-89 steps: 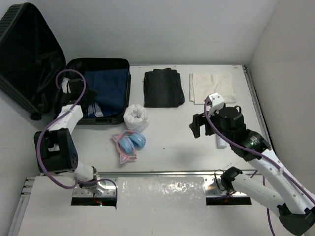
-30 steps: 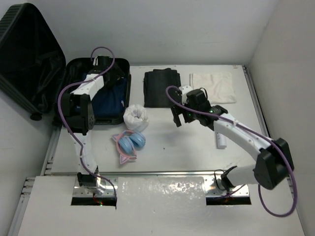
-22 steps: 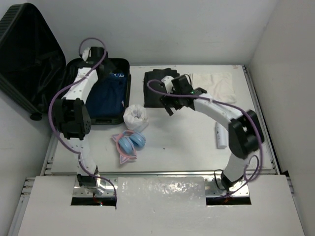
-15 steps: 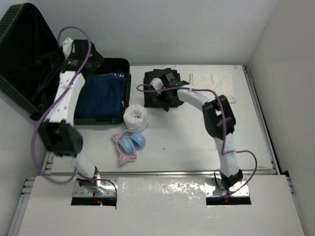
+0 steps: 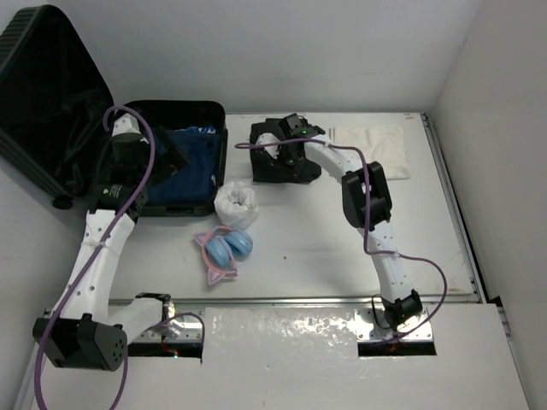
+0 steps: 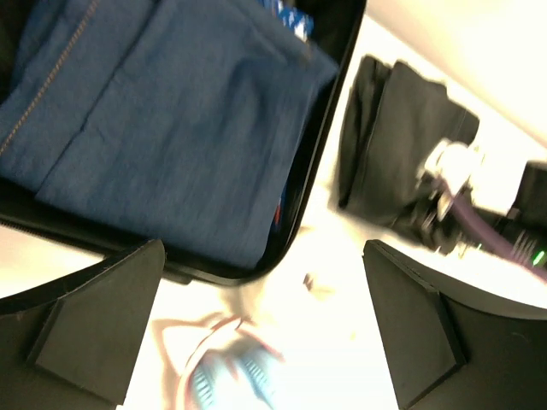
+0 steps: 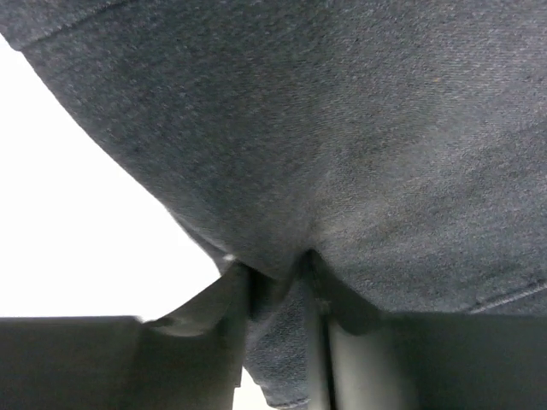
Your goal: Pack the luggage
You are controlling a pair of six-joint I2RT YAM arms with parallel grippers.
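White walls on three sides; white counter [image 5: 325, 248] with a metal rail along its near edge.

1. Luggage [image 5: 47, 85]: large black hard-shell suitcase, ribbed, at the far left corner. It is open, with the lid leaning up against the left wall and the base flat on the counter. One caster wheel [image 5: 61, 203] shows at the hinge side.
2. Folded blue denim garment [image 5: 184, 171], lying inside the base. A small blue-and-white item sits at its far edge, too cut off to identify.
3. Left hand [image 6: 263, 248]: hovers over the middle of the base, fingers spread wide, nothing between them. Its wrist view is motion-blurred.
4. Folded black garment [image 5: 273, 168], on the counter just right of the luggage.
5. Right hand [image 5: 291, 145]: down on the near part of the black garment. In the wrist view its fingers [image 7: 205, 329] are closed on a pinched fold of the dark cloth, which fills most of the view.
6. Folded cream cloth [image 5: 376, 147], right of the black garment, near the right wall.
7. Crumpled white bundle [image 5: 235, 203], just beside the luggage's near right corner; what it is made of is unclear.
8. Pale blue headphones with a pink cat-ear band [image 5: 225, 250], near the bundle on its near side.
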